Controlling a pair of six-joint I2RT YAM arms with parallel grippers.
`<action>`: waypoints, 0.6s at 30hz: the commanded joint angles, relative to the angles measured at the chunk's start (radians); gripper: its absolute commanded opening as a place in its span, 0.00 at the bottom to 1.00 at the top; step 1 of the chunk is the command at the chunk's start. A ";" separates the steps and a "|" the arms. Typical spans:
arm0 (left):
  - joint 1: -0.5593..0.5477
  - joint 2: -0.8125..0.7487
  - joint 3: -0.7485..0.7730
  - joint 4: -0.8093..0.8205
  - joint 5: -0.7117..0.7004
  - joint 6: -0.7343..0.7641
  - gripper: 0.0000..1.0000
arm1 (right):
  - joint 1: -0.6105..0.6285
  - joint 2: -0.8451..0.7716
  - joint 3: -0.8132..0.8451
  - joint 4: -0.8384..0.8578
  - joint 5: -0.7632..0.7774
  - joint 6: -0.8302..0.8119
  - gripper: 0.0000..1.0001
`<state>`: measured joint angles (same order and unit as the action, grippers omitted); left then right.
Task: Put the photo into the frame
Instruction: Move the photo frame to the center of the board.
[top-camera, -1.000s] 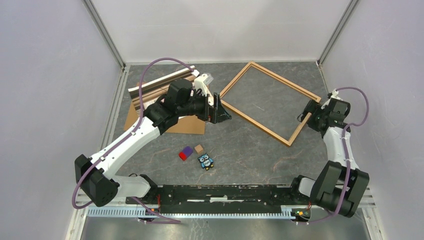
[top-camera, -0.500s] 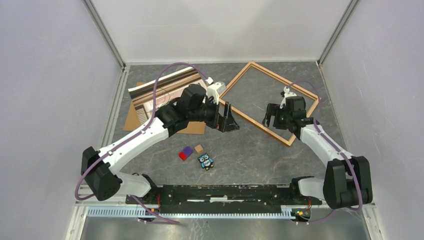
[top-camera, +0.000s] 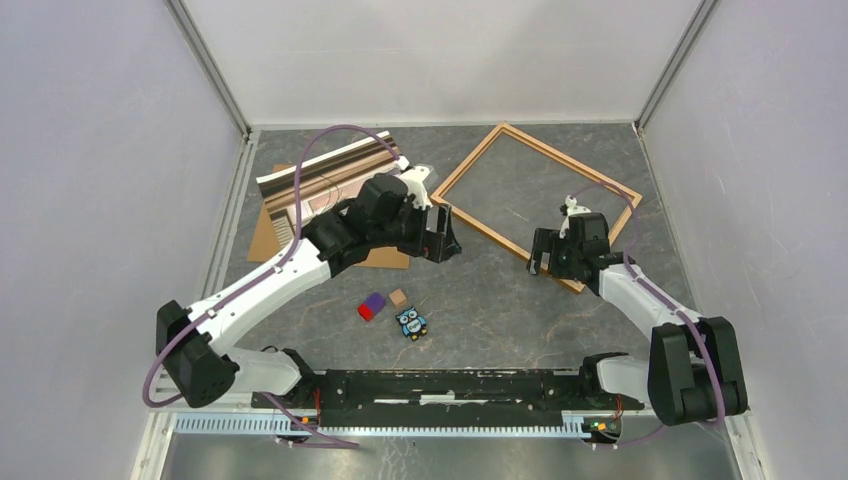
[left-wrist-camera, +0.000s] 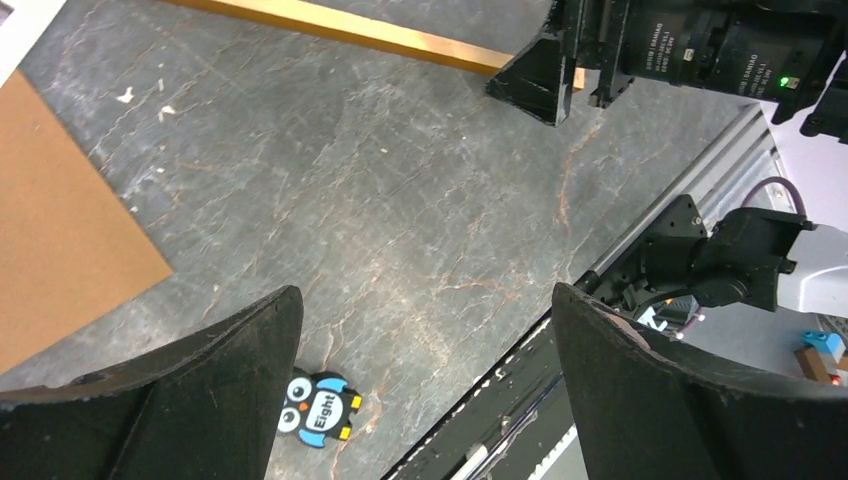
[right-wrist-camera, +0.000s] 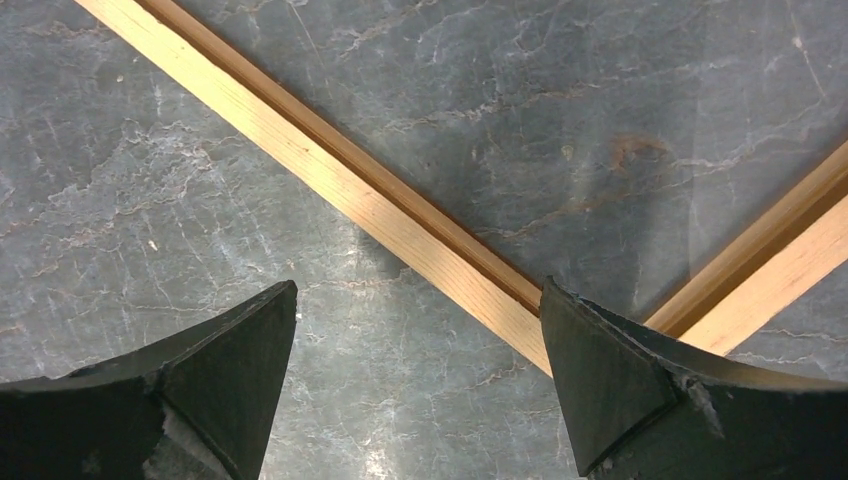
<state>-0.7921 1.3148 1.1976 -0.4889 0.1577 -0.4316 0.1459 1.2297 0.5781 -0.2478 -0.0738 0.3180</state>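
The frame of light-orange wood lies flat at the back right, with nothing inside it. Its near edge shows in the right wrist view and in the left wrist view. The photo lies at the back left with brown-beige bands, partly hidden under my left arm. My left gripper is open and empty between the photo and the frame's left corner, over bare table. My right gripper is open and empty just above the frame's near edge.
A brown cardboard board lies under the photo and shows in the left wrist view. A red-purple block, a tan cube and an owl figure lie near the front middle. The cell walls close in at the left, right and back.
My right arm has swung from the frame's right corner to its near edge. My left gripper moved right towards the frame, then drew back a little.
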 joint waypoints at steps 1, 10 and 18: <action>0.000 -0.075 -0.023 -0.057 -0.090 -0.064 1.00 | -0.001 -0.018 -0.018 0.065 0.060 0.032 0.97; 0.001 -0.143 -0.067 -0.069 -0.153 -0.098 1.00 | -0.005 -0.098 -0.101 0.014 0.218 0.081 0.96; 0.007 -0.020 0.042 -0.173 -0.263 0.035 1.00 | -0.005 -0.273 -0.223 -0.106 0.306 0.170 0.95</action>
<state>-0.7921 1.2381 1.1629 -0.6094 0.0048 -0.4709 0.1429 1.0245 0.4099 -0.2558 0.1471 0.4297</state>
